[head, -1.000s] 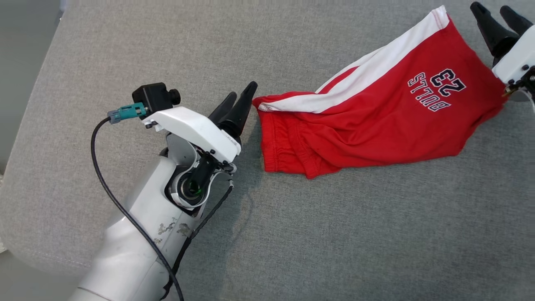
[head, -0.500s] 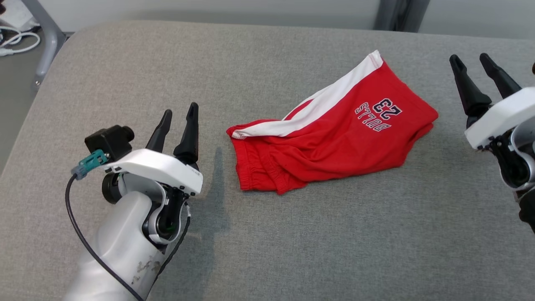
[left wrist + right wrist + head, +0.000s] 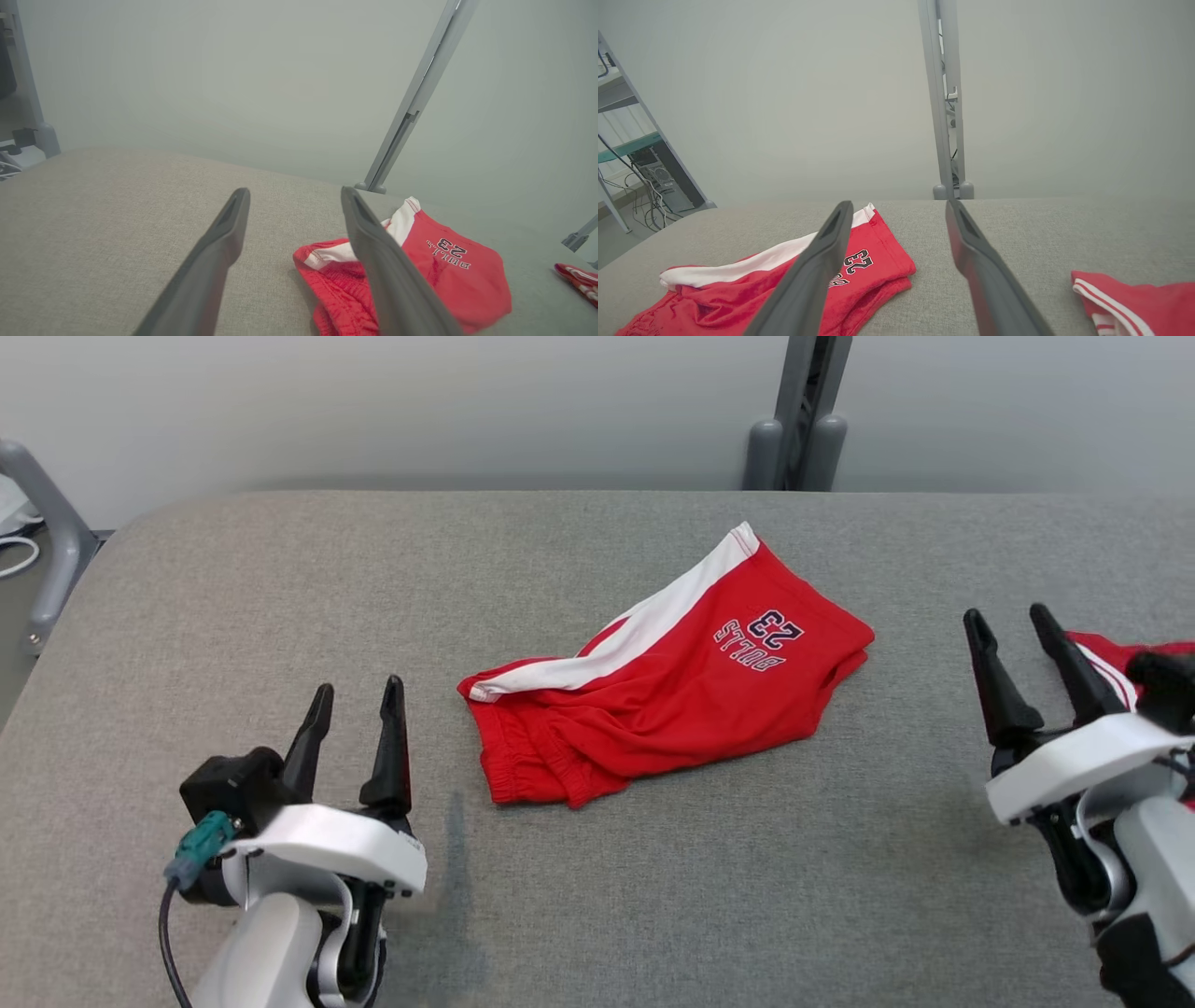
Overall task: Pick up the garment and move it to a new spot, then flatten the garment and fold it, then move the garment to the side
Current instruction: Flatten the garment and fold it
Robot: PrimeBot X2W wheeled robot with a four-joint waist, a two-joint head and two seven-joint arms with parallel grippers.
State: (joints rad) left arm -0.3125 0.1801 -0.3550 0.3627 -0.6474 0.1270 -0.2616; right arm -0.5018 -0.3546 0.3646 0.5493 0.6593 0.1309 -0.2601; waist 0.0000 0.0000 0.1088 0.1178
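Find the garment [image 3: 672, 709], red shorts with a white side stripe and a printed number, lying near the middle of the grey table [image 3: 280, 579], doubled over on itself, gathered waistband end toward the left tool, some wrinkles there. Note the left tool [image 3: 359, 684] near that waistband end but clear of it, fingers spread wide, grasping nothing. Note the right tool [image 3: 1004, 610] likewise released and empty, set apart from the hem end, with a second red garment [image 3: 1106, 653] just beside it toward the table's right edge. Judging by the doubled cloth and both tools clear of it: probably folding done or nearly so, with the move to the side yet to do. Next, most likely: bring one or both tools in low at the cloth's ends, pinch through all layers together, lift only a little, then carry sideways without letting the fold fall open. Worth minding: avoid catching the top layer alone, and keep off the second garment.
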